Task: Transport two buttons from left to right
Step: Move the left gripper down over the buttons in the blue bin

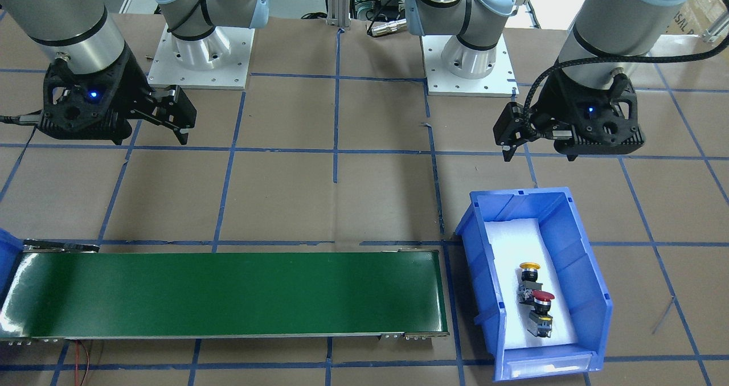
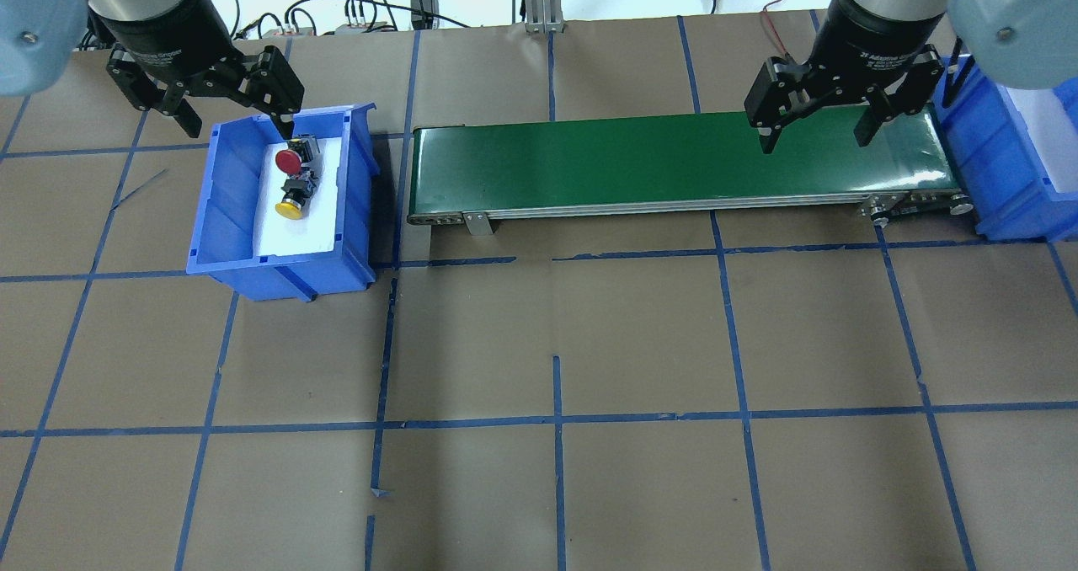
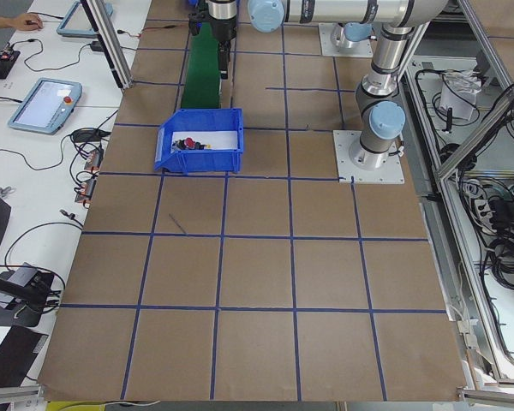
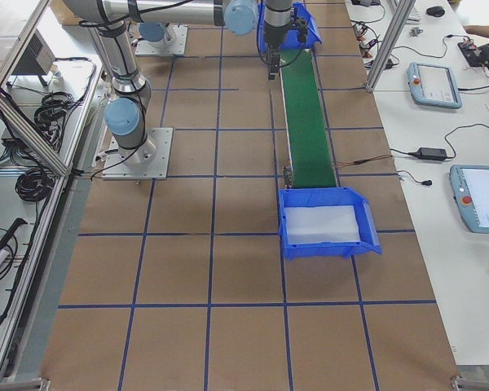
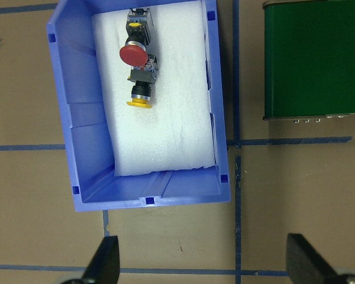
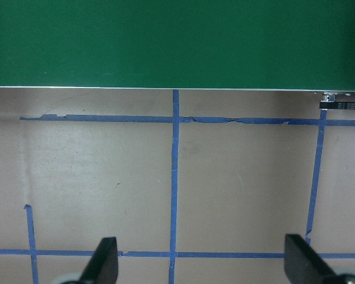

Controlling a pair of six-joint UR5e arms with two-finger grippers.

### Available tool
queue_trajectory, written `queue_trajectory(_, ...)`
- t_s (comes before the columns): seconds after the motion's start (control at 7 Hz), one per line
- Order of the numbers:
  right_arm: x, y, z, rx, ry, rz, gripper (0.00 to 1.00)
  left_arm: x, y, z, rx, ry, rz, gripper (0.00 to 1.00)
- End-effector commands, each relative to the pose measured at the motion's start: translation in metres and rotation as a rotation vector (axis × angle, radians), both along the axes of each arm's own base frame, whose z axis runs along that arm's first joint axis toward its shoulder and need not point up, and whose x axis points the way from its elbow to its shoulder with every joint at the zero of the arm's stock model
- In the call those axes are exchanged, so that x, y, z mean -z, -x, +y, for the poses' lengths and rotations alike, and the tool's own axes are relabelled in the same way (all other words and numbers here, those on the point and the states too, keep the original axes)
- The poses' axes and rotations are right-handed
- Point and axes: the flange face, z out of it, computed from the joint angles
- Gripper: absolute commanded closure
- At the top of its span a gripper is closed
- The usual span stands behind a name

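Along the left end of the worktop (image 2: 640,335), two push-buttons lie on their sides on a white foam liner (image 5: 165,130) inside a blue bin (image 5: 77,118), lined up one behind the other and touching. The red button (image 5: 134,44) rests with its mushroom cap against the block body of the yellow button (image 5: 141,89), whose own cap points toward the middle of the liner. Both sit in the half of the bin farther from the robot's bases. Above this bin hangs the left tool (image 2: 239,129), its two black fingers (image 5: 106,260) spread wide with nothing between them and well clear of both buttons. A green conveyor belt (image 2: 640,162) runs from just beside the bin toward the robot's right, where a second blue bin (image 2: 1002,175) with a white liner stands at the belt's far end. The right tool (image 2: 813,141) hangs beside the middle of the belt, well short of the second bin, its fingers likewise wide apart and holding nothing; its wrist camera looks down on the belt's edge and on the brown paper crossed by blue tape lines. People's hands and several control tablets show on the side benches in the two side views
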Motion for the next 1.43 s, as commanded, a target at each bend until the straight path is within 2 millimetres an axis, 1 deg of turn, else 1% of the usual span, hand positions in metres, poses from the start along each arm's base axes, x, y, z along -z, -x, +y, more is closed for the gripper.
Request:
queue_trajectory(0.0, 0.0, 0.0, 0.0, 0.0, 0.0, 0.0, 0.0, 0.023, -0.027, -0.033, -0.013, 0.028, -0.015, 0.0)
queue_trajectory(0.14, 0.0, 0.0, 0.0, 0.0, 0.0, -0.002, 0.0, 0.047, -0.046, -0.055, -0.042, 0.028, -0.007, 0.0)
queue_trajectory(0.29, 0.0, 0.0, 0.0, 0.0, 0.0, 0.0, 0.0, 0.079, -0.055, -0.084, -0.068, 0.033, -0.004, 0.0)
queue_trajectory(0.43, 0.0, 0.0, 0.0, 0.0, 0.0, 0.0, 0.0, 0.113, -0.062, -0.127, -0.066, 0.101, -0.009, 0.0)
queue_trajectory(0.57, 0.0, 0.0, 0.0, 0.0, 0.0, 0.0, 0.0, 0.143, -0.065, -0.155, -0.066, 0.088, -0.008, 0.0)
queue_trajectory(0.71, 0.0, 0.0, 0.0, 0.0, 0.0, 0.0, 0.0, 0.165, -0.068, -0.177, -0.066, 0.075, -0.003, 0.0)
queue_trajectory(0.86, 0.0, 0.0, 0.0, 0.0, 0.0, 0.0, 0.0, 0.186, -0.066, -0.19, -0.062, 0.056, 0.013, 0.0)
queue_trajectory(1.0, 0.0, 0.0, 0.0, 0.0, 0.0, 0.0, 0.0, 0.203, -0.069, -0.198, -0.065, 0.046, 0.042, 0.0)
queue_trajectory(1.14, 0.0, 0.0, 0.0, 0.0, 0.0, 0.0, 0.0, 0.215, -0.07, -0.201, -0.069, 0.036, 0.048, 0.02)
queue_trajectory(1.29, 0.0, 0.0, 0.0, 0.0, 0.0, 0.0, 0.0, 0.235, -0.073, -0.203, -0.069, 0.008, 0.049, 0.02)
